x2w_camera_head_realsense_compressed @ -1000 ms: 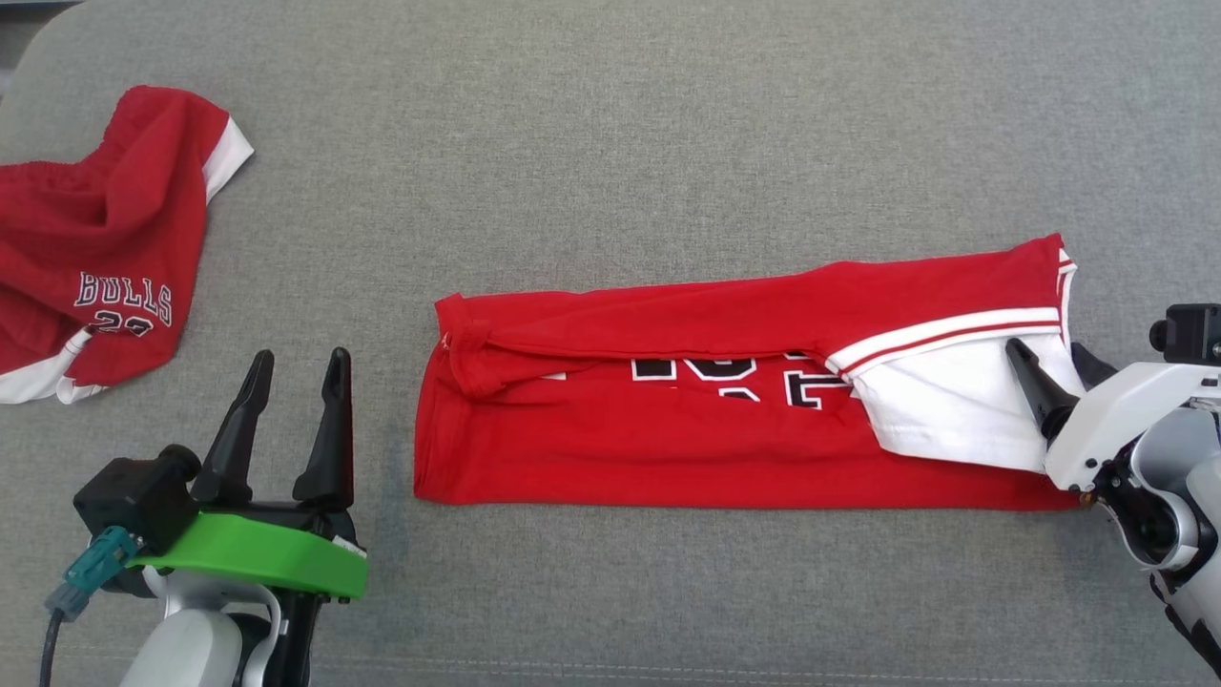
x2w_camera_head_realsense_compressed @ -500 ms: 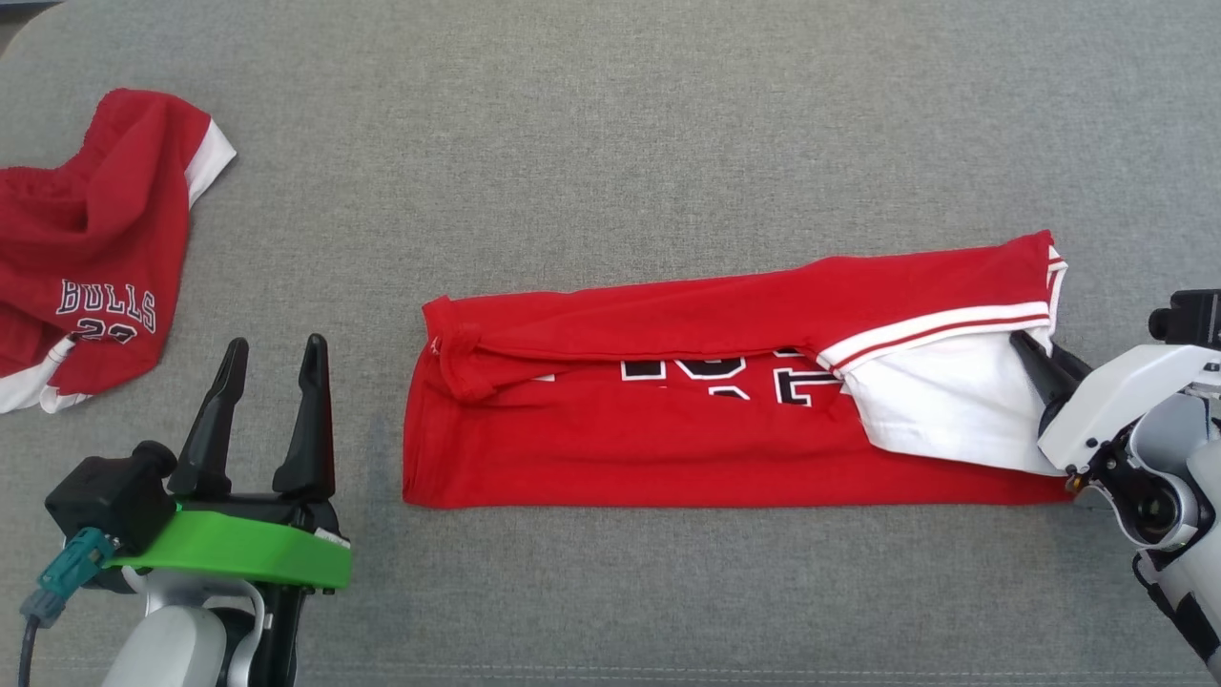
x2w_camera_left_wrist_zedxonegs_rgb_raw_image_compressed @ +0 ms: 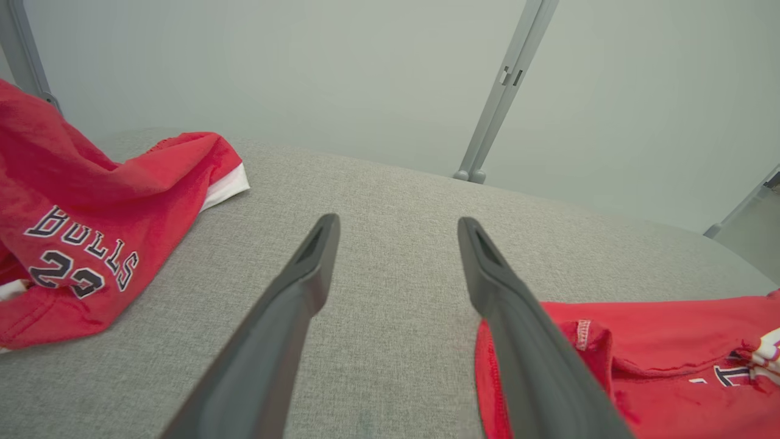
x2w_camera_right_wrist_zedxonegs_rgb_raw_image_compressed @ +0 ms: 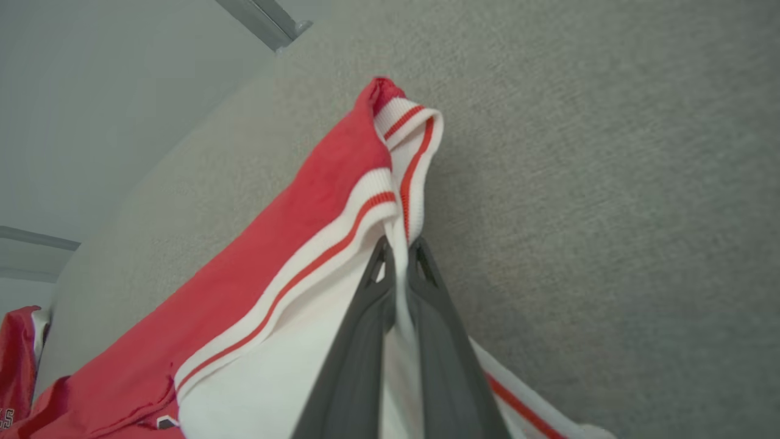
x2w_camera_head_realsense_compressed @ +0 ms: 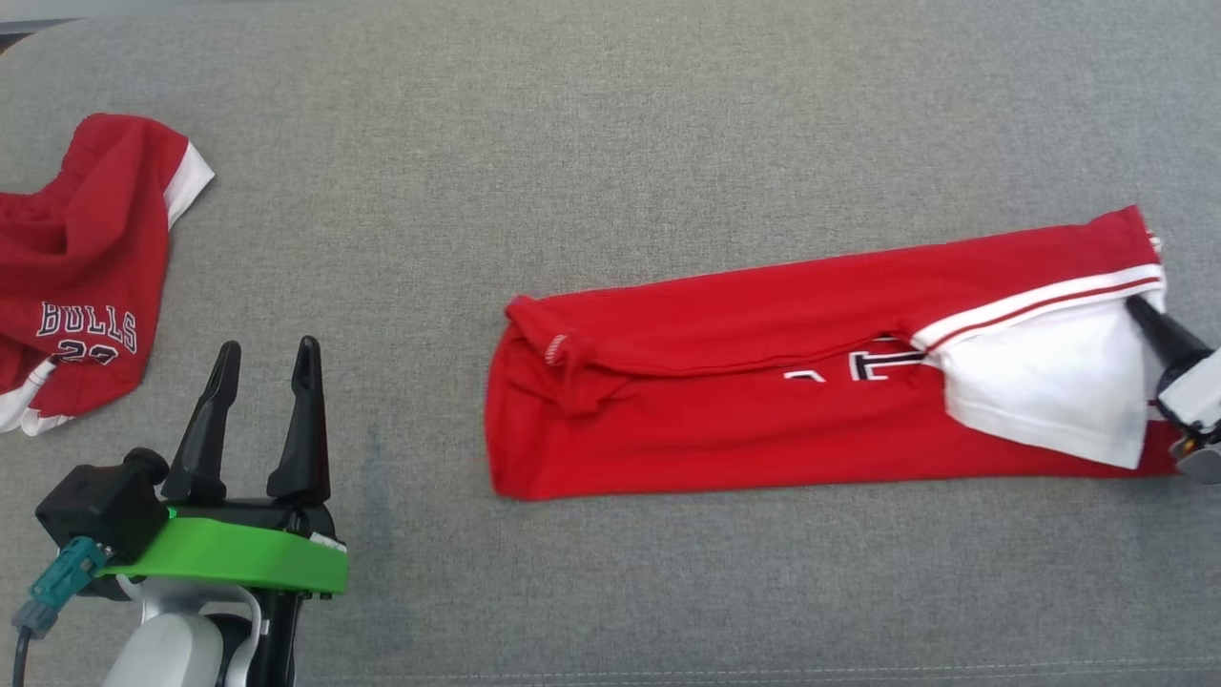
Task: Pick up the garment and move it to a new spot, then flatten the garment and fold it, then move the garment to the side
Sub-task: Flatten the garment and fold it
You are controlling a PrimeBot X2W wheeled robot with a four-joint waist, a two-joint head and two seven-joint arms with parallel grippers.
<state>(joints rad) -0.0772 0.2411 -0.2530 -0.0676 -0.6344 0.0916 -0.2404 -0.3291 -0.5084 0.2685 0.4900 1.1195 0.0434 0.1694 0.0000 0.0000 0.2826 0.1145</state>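
While the right gripper (x2w_camera_right_wrist_zedxonegs_rgb_raw_image_compressed: 399, 245) has its fingers pinched tight on the white striped edge of the folded red garment (x2w_camera_head_realsense_compressed: 763, 401), which lies long across the grey cushion (x2w_camera_head_realsense_compressed: 610, 143) on the robot's right side, the left gripper (x2w_camera_head_realsense_compressed: 268, 345) sits spread apart and empty, near a crumpled Bulls piece (x2w_camera_head_realsense_compressed: 76, 277) at far left.

Left gripper (x2w_camera_head_realsense_compressed: 268, 345) spread, right (x2w_camera_right_wrist_zedxonegs_rgb_raw_image_compressed: 399, 249) seemingly clamped.
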